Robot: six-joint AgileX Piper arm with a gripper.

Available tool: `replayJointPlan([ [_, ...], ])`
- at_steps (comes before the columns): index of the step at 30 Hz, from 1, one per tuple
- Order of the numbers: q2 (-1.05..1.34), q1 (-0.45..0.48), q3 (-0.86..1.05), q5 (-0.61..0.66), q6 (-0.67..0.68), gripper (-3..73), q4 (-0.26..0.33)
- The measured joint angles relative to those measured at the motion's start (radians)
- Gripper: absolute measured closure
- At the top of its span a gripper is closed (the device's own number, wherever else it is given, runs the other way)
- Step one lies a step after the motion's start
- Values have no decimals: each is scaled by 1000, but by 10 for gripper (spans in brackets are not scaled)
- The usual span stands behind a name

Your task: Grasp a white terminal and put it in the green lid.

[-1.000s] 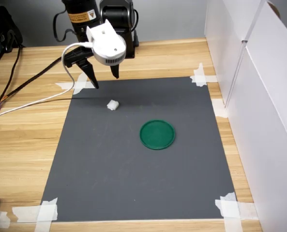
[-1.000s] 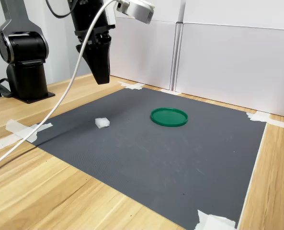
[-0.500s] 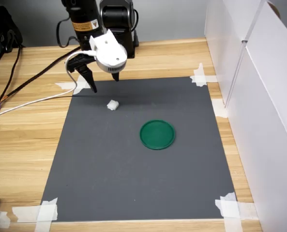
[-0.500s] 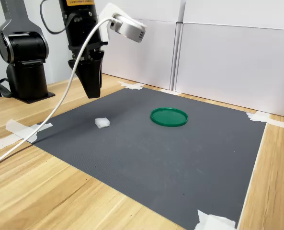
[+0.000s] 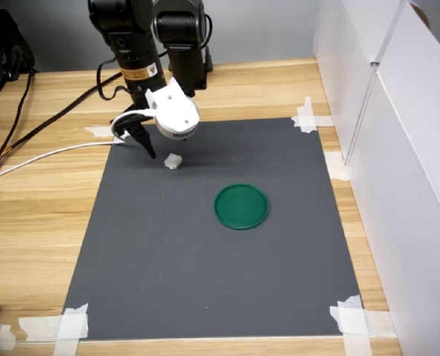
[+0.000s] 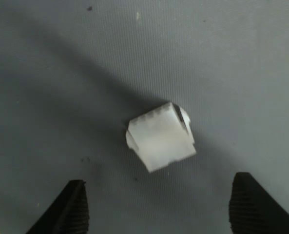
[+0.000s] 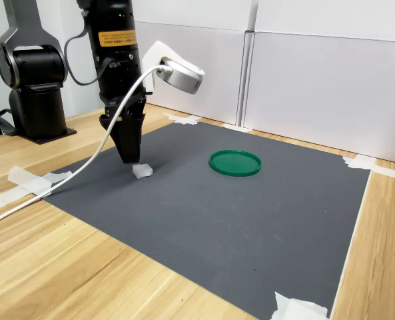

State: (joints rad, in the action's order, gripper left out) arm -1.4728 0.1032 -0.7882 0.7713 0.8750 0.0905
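The white terminal (image 5: 173, 161) (image 7: 142, 171) lies on the dark grey mat, toward the first exterior view's upper left. My gripper (image 5: 165, 152) (image 7: 130, 157) hangs low right over it, open, with its black fingertips (image 6: 68, 209) wide apart. In the wrist view the terminal (image 6: 161, 136) sits just ahead of the gap between them, and neither finger touches it. The green lid (image 5: 241, 206) (image 7: 234, 163) rests flat on the mat with nothing in it, to the first exterior view's lower right of the terminal.
The grey mat (image 5: 205, 282) is taped at its corners to a wooden table. White panels (image 5: 398, 148) wall off the first exterior view's right side. The arm's base (image 7: 34, 87) stands at the back, and cables (image 5: 49, 152) trail across the wood toward the first exterior view's left.
The gripper has come down from well above the mat's back edge to just over the terminal, staying open. Terminal and lid have not moved.
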Motion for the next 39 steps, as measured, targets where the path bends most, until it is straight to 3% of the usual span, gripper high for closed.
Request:
replayJointPlan([
  [8,-67,0,0,-48,1,17,-14],
  [13,-87,0,0,-61,1,76,-14],
  [19,-113,0,-3,-73,2,194,-19],
  [26,-114,0,-3,-84,2,408,-22],
  [39,35,0,-10,-31,16,411,2],
])
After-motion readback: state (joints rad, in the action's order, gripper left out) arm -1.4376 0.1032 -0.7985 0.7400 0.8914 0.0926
